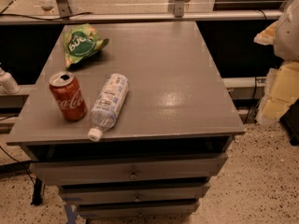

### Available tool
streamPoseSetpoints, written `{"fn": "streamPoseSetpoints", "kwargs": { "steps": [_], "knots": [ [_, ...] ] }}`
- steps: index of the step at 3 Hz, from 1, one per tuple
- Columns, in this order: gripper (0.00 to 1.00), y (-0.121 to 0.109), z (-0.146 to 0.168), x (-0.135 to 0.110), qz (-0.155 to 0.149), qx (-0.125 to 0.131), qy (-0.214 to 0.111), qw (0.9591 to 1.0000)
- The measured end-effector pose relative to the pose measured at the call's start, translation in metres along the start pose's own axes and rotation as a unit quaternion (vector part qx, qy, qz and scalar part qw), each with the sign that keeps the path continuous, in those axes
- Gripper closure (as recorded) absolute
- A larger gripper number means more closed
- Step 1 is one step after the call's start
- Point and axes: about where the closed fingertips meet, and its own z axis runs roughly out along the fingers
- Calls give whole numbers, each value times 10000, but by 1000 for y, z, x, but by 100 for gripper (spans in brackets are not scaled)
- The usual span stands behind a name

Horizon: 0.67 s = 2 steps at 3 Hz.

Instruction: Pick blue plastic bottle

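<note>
- Blue plastic bottle [109, 105]: clear, pale label, lying on side at front-left of table top [177, 78]; white cap [95, 134] at front edge.
- Red soda can [68, 97]: upright, just left of bottle.
- Green snack bag [81, 43]: back-left corner, apart from can.
- Drawers [133, 171]: stacked under top.
- Gripper [287, 31]: pale shape at far right edge, partly cut off, well apart from bottle, holding nothing visible; fully open.

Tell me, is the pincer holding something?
Nothing shows as held: the bottle lies free on the table, and the pincer is at the far right edge, partly cut off.
</note>
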Motion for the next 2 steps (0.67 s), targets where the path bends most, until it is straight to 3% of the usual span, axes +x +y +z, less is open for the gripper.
{"fn": "streamPoseSetpoints", "kwargs": {
  "steps": [1, 2],
  "knots": [
    [0, 0, 0, 0, 0, 0, -2, 10000],
    [0, -5, 9, -8, -51, -122, -350, 9993]
  ]
}}
